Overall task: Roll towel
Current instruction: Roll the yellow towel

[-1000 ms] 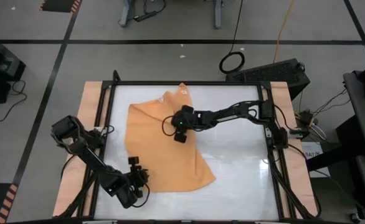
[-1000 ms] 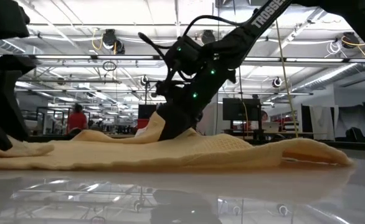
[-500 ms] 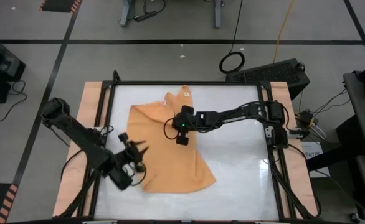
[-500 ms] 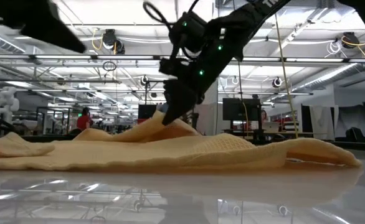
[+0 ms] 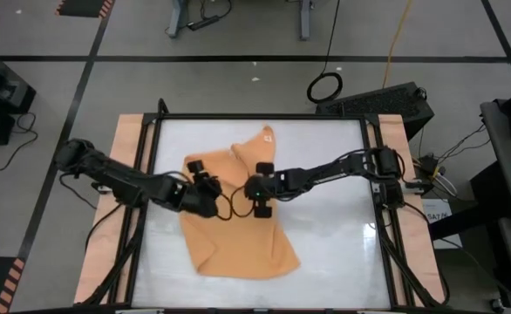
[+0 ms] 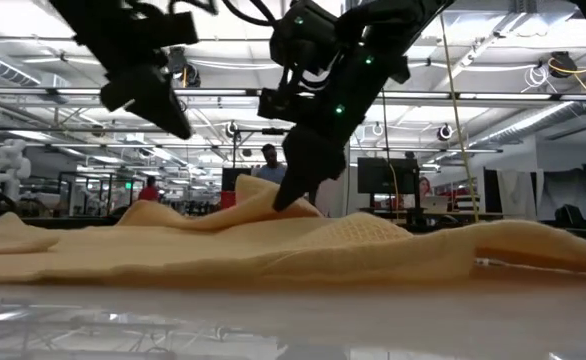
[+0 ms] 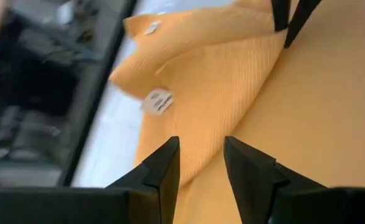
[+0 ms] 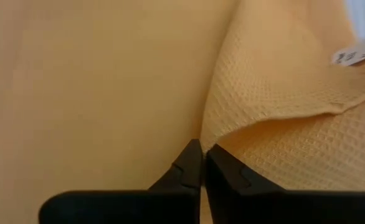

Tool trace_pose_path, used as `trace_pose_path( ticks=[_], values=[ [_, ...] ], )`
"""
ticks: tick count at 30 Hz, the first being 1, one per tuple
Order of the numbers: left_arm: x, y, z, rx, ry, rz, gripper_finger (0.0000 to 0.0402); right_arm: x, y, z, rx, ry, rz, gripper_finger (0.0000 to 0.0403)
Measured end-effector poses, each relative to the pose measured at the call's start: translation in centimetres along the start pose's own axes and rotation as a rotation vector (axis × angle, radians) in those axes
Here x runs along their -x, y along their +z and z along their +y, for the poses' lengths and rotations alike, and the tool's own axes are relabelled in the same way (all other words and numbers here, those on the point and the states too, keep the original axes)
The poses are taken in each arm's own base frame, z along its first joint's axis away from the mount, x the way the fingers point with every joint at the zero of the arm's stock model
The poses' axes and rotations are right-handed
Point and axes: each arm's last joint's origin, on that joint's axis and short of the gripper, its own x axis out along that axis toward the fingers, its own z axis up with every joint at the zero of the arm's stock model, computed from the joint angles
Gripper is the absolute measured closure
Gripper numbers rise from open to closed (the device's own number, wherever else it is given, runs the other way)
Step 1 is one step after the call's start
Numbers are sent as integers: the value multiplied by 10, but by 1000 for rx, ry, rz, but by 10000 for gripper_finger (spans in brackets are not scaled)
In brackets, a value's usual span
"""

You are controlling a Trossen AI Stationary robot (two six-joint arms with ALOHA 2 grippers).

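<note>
- Jaws of the right gripper (image 5: 241,186) are seen pressed together on a raised fold of the towel (image 5: 238,235), near the cloth's middle; in the right wrist view the fingertips (image 8: 192,163) meet with a ridge of waffle-weave fabric pinched at their tips.
- Jaws of the left gripper (image 5: 212,186) are held apart with nothing between them, poised above the towel just beside the right gripper; in the low view this gripper (image 6: 178,125) hangs clear of the cloth.
- The towel is spread over the left-centre of the white worktop (image 5: 334,227), one far corner folded back on itself, the rest lying loose and rumpled.
- Rolling is judged barely begun: only a pinched ridge and a turned-over corner are shown, and no rolled section can be made out. Nearly the whole length is left to be rolled.
- A small white tag (image 7: 158,101) is seen on the folded corner, and a second (image 7: 151,28) farther off; their print cannot be read. Part of the maker's lettering shows on the right arm in the low view, cut off by the frame.
</note>
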Motion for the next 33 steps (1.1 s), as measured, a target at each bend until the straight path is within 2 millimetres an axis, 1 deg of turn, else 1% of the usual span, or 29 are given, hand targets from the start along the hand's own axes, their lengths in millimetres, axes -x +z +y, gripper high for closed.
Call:
trace_pose_path(
  ticks=[3, 6, 9, 12, 15, 19, 22, 26, 29, 31, 33],
  values=[
    [-16, 3, 5, -47, -66, -50, 269, 2, -5, 10, 10, 15, 56, 396],
    [-35, 0, 15, -22, -107, -78, 269, 5, -9, 18, 24, 14, 86, 386],
    [-54, -10, 25, 28, -150, -103, 269, 10, -9, 26, 50, 17, 92, 368],
    [-65, -12, 36, 63, -164, -157, 269, 18, -6, 32, 64, 26, 72, 338],
    [-70, -7, 45, 76, -163, -231, 269, 34, -3, 34, 79, 34, 53, 303],
    [-77, 0, 55, 74, -187, -313, 269, 64, 1, 35, 115, 49, 32, 262],
    [-84, 0, 62, 90, -206, -315, 269, 86, -2, 36, 142, 58, 51, 244],
    [-99, -3, 68, 83, -200, -268, 269, 108, -6, 37, 178, 67, 69, 237],
    [-113, -4, 66, 82, -249, -236, 269, 111, -13, 37, 209, 69, 65, 239],
    [-125, -3, 62, 84, -287, -215, 269, 108, -19, 37, 209, 69, 52, 242],
    [-137, -6, 57, 83, -298, -165, 269, 102, -26, 38, 194, 69, 40, 245]
  ],
)
